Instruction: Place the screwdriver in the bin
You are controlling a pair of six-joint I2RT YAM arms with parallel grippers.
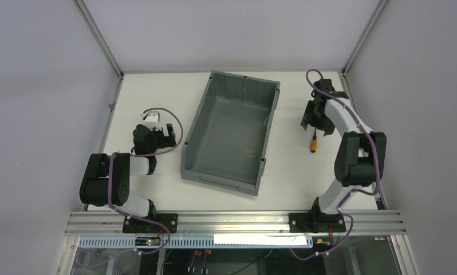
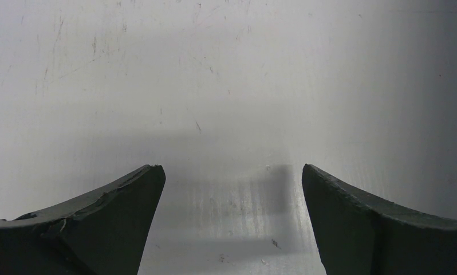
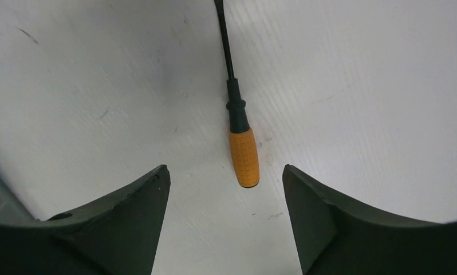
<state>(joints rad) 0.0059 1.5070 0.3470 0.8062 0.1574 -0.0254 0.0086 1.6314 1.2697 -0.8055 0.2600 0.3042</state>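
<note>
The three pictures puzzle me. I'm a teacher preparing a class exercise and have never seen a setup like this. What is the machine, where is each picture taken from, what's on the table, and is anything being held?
This is a robot with a left arm and a right arm bolted at the near edge of a white table. The wide picture comes from a fixed camera above and behind them. The other two come from cameras on the wrists, so each shows its own two dark fingers.

On the table are a grey bin, with nothing visible inside, and to its right a small screwdriver with an orange handle.

The right gripper hangs open over the screwdriver's handle. The left gripper is open over bare table. Nothing is held.
</note>
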